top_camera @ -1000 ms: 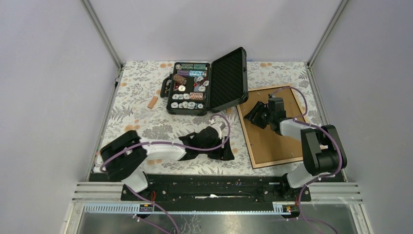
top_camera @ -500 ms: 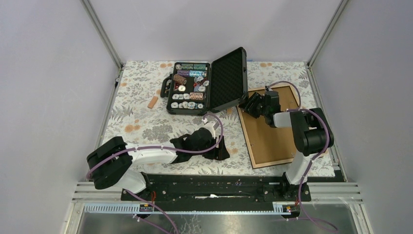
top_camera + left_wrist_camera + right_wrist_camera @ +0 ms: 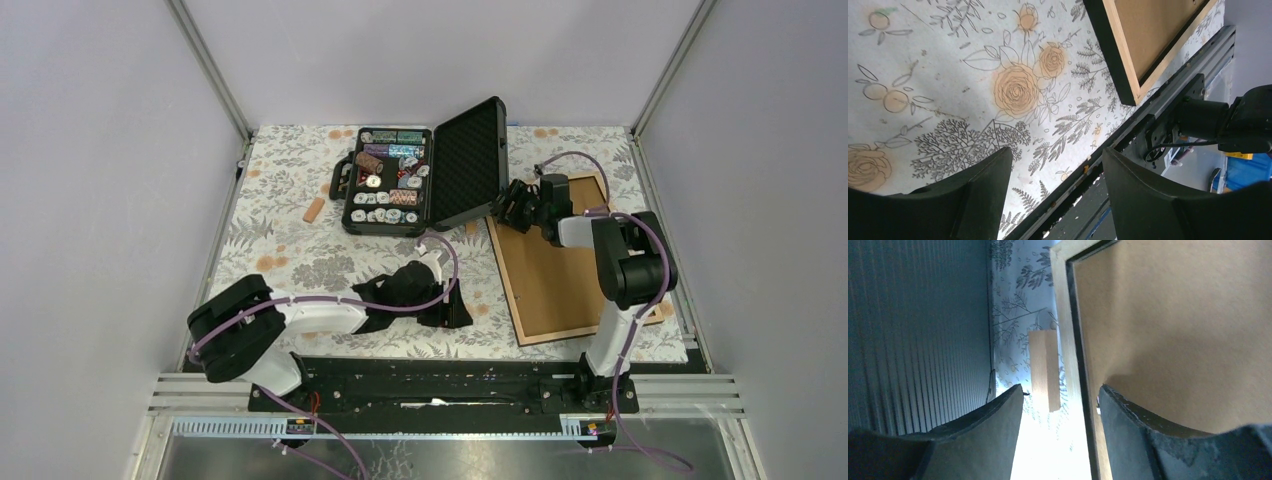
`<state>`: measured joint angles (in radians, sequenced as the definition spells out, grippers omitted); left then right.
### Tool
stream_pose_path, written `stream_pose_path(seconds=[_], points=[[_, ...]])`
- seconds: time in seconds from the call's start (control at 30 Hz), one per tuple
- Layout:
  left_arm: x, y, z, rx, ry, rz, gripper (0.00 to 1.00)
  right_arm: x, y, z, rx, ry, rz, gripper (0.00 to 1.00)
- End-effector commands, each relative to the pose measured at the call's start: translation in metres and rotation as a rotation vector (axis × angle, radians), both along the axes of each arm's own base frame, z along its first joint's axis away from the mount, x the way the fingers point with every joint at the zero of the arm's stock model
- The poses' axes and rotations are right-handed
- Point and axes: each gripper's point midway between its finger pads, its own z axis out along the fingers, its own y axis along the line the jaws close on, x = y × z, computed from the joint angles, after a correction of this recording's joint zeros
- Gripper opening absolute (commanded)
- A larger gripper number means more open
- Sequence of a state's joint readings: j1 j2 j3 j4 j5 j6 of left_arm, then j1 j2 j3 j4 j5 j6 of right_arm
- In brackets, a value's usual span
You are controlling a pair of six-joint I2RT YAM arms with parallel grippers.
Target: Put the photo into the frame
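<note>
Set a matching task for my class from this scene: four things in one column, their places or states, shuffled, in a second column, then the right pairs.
Things
1. open black case of poker chips
2. large light-wood picture frame with brown board backing
3. small tan oblong block
4. left gripper

Places or states
A. on the floral cloth, left of the case
B. low over the cloth near the front edge, jaws apart, holding nothing
C. at the back middle, lid raised
D. lying flat on the right

Pairs: 1-C, 2-D, 3-A, 4-B
</note>
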<state>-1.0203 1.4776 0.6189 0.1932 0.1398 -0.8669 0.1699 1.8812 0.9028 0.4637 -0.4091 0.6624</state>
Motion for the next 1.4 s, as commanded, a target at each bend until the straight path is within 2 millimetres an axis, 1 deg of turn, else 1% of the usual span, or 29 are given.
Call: stream_pose_path(seconds=[0.0,0.07,0.13,0.2,0.3,0.4,0.43,0.47,0.6,0.67,0.73,0.8,0.97,1.17,1.27,1.37], points=[[0.021,-0.007,0.014,-0.107,0.020,0.045,0.71,-0.018,0.018,-0.022,0.035,0.107,0.147,0.62],[0.033,-0.006,0.016,-0.139,0.037,0.077,0.71,-0.027,0.026,-0.024,0.088,0.155,0.181,0.61],[0.045,-0.009,0.015,-0.147,0.055,0.098,0.71,-0.038,0.032,-0.025,0.136,0.208,0.214,0.60],[0.056,-0.019,0.016,-0.169,0.073,0.104,0.70,-0.047,0.032,-0.031,0.152,0.260,0.218,0.60],[0.070,-0.039,0.016,-0.208,0.108,0.114,0.69,-0.056,0.031,-0.030,0.198,0.281,0.217,0.60],[0.086,-0.060,0.013,-0.225,0.124,0.126,0.66,-0.053,0.024,-0.025,0.220,0.288,0.215,0.60],[0.093,-0.067,0.016,-0.236,0.122,0.133,0.65,-0.051,0.023,-0.020,0.232,0.289,0.222,0.60],[0.096,-0.071,0.011,-0.230,0.129,0.143,0.64,-0.049,0.023,-0.013,0.247,0.283,0.231,0.60],[0.112,-0.075,-0.007,-0.188,0.125,0.205,0.60,-0.041,0.014,0.016,0.230,0.199,0.214,0.62],[0.115,-0.074,-0.015,-0.166,0.126,0.224,0.58,-0.036,0.005,0.020,0.208,0.182,0.187,0.63],[0.116,-0.076,-0.023,-0.150,0.136,0.227,0.55,-0.033,-0.001,0.017,0.188,0.187,0.172,0.63],[0.116,-0.079,-0.028,-0.140,0.141,0.229,0.53,-0.032,-0.003,0.010,0.166,0.189,0.182,0.63],[0.117,-0.083,-0.038,-0.124,0.143,0.232,0.51,-0.031,-0.005,-0.011,0.145,0.219,0.181,0.63],[0.117,-0.083,-0.048,-0.110,0.154,0.231,0.47,-0.043,0.010,-0.031,0.182,0.267,0.225,0.61],[0.117,-0.083,-0.051,-0.129,0.171,0.221,0.42,-0.052,0.019,-0.033,0.236,0.268,0.235,0.59],[0.118,-0.081,-0.056,-0.130,0.187,0.218,0.40,-0.059,0.024,-0.039,0.259,0.285,0.244,0.57]])
